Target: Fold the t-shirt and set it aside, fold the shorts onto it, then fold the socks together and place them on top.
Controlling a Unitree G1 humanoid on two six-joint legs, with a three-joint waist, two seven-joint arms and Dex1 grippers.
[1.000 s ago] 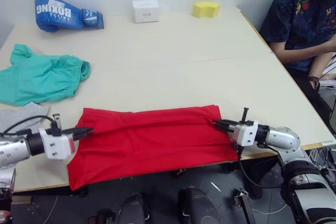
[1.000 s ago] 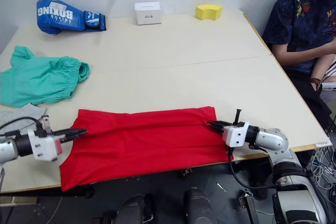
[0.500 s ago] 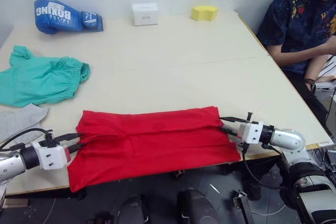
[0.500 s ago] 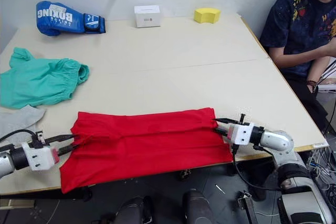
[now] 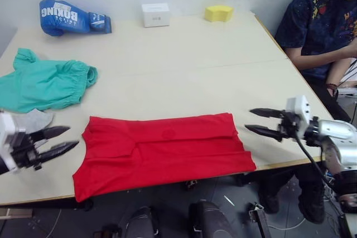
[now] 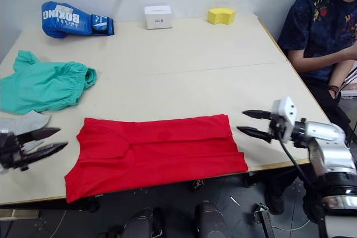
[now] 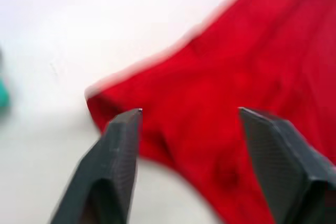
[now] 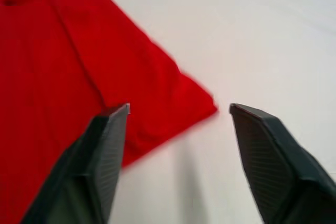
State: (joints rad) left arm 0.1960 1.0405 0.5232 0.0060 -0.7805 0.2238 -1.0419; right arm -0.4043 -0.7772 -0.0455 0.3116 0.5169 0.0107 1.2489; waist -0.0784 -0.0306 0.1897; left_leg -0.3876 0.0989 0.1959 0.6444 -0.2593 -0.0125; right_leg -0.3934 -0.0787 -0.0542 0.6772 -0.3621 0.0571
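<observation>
The t-shirt (image 5: 162, 151) lies folded into a long strip along the tabletop's (image 5: 184, 65) near edge. The left end effector (image 5: 51, 142) hangs spread apart just off its left end, and the right end effector (image 5: 263, 122) gapes empty off the right end. The shorts (image 5: 44, 82) sit back-left, with the socks (image 5: 30, 121) just below them.

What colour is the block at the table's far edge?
Yellow: the block shows best in the right eye view.
</observation>
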